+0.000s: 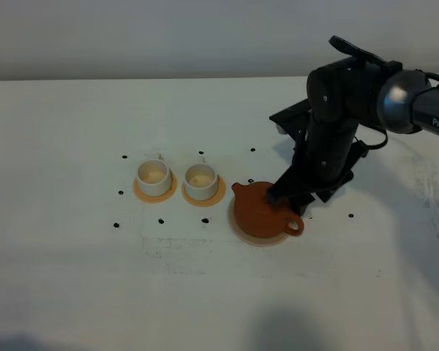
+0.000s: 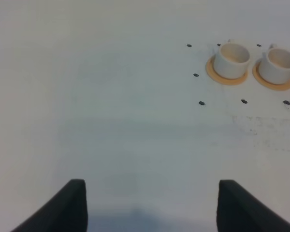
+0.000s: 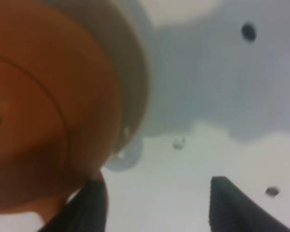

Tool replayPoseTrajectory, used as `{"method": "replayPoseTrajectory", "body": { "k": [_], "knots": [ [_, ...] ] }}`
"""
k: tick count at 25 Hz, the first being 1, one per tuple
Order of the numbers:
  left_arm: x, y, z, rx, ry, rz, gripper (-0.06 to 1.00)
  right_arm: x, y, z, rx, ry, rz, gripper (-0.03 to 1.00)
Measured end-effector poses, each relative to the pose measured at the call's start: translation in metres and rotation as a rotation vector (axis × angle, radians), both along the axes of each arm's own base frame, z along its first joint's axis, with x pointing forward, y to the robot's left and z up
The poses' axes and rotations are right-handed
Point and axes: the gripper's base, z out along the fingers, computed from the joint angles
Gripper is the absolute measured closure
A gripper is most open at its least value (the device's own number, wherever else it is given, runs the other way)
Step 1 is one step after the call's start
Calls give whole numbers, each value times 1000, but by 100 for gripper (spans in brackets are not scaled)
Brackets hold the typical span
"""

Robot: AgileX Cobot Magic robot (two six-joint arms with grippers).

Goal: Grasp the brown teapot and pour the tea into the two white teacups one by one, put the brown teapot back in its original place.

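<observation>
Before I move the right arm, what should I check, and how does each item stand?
1. Brown teapot seated on its beige coaster: ok.
2. Right gripper open: ok.
3. Teapot handle between the right gripper's fingers: not ok, only table shows between them.
4. Both white teacups upright on orange coasters: ok.
5. Left gripper open, away from the cups: ok.
6. Tea in the cups: cannot tell.

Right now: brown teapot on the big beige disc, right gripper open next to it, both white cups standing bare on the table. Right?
No: the left teacup and the right teacup each stand on a small orange coaster, as the exterior high view shows. The rest holds: brown teapot on the beige disc, right gripper open next to it.
</observation>
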Motion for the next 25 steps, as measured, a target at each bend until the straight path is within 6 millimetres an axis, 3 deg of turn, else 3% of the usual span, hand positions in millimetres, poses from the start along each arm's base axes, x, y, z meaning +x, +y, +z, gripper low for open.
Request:
{"method": "replayPoseTrajectory", "body": {
  "k": [7,13,25],
  "knots": [
    [0,0,0,0,0,0,36,-5,-1,-7,5,30,-8,50],
    [0,0,0,0,0,0,36,-8,0,7,41,12,-15,50],
    [0,0,0,0,0,0,36,-14,8,7,45,25,2,50]
  ]
}}
